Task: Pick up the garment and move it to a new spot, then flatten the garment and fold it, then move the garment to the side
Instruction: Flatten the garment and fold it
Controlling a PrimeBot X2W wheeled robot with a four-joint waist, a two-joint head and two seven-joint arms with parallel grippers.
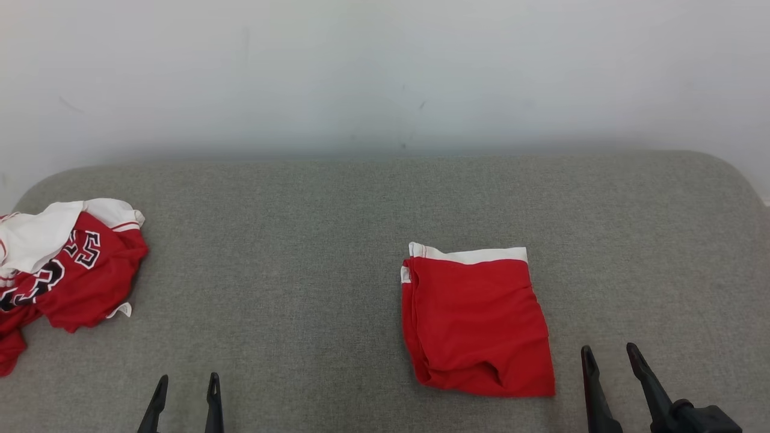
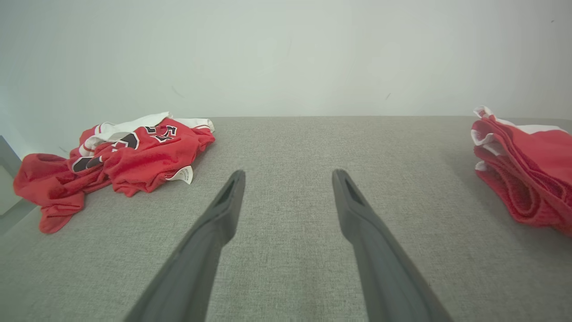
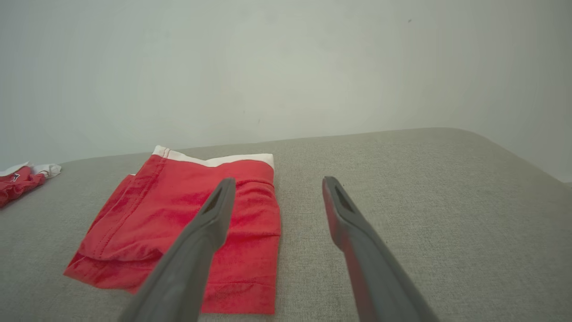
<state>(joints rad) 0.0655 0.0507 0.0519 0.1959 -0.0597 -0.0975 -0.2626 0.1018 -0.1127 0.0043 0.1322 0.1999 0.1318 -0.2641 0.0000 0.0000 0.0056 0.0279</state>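
1. On the crumpled red jersey (image 1: 78,270) we see large black characters edged in white. One pair, turned sideways, looks like "55", but folds cut the characters and we cannot be sure.
2. Its small white tag (image 1: 122,310) carries print too small for us to read.

Bare cushion (image 1: 289,288) between crumpled jersey (image 1: 72,270) and folded garment (image 1: 475,319), wall (image 1: 385,72) behind

The left gripper (image 1: 187,391) sits at the lower left of the head view, fingers spread wide, pointing up, holding nothing. The right gripper (image 1: 609,361) sits lower right, likewise spread and empty, fingers leaning slightly left.
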